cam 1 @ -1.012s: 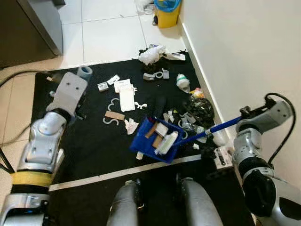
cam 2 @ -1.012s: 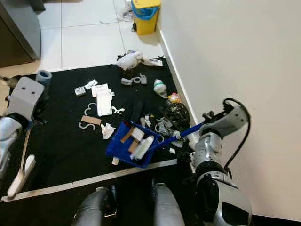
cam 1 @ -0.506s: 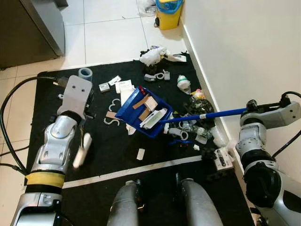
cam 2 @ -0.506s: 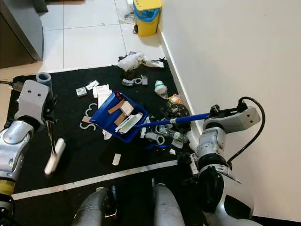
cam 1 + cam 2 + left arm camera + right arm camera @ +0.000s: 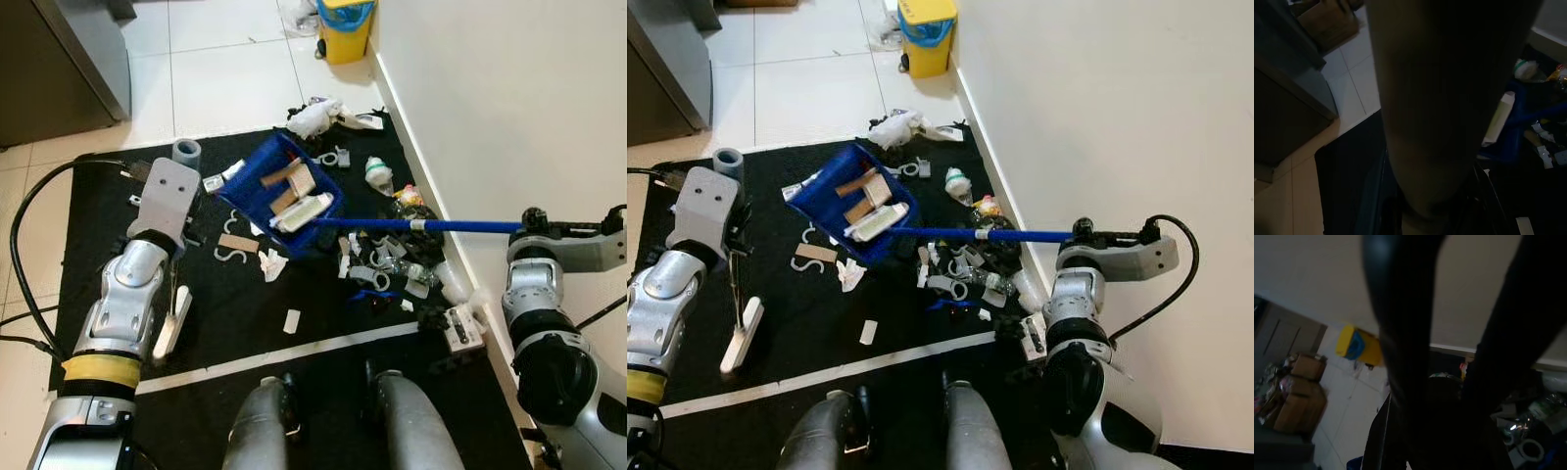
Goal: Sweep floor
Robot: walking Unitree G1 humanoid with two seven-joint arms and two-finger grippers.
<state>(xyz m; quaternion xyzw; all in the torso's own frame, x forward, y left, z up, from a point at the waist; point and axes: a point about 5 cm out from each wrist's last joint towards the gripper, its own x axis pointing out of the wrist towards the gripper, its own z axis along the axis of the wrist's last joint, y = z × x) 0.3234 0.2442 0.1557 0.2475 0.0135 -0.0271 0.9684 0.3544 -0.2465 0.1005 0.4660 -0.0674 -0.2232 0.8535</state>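
A blue dustpan (image 5: 290,192) hangs tilted above the back of the black mat (image 5: 211,304), loaded with cardboard scraps and a white tube (image 5: 1500,119). Its long blue handle (image 5: 421,225) runs right to my right gripper (image 5: 530,222), which is shut on the handle's end beside the wall. My left gripper (image 5: 173,257) sits under its grey wrist block at the mat's left side, shut on a thin-handled brush. The brush's pale head (image 5: 168,330) hangs just over the mat. Loose litter (image 5: 390,262) lies piled by the wall under the handle.
A yellow bin (image 5: 346,23) with a blue liner stands by the wall beyond the mat. A grey cabinet (image 5: 73,54) is at the far left. Crumpled paper (image 5: 313,116), a grey roll (image 5: 186,150) and hooks (image 5: 231,254) lie on the mat. A black cable (image 5: 24,220) loops at the left.
My right gripper has raised the loaded dustpan off the mat's front and swung it left and away, over the back of the mat. The brush still hangs at the left.
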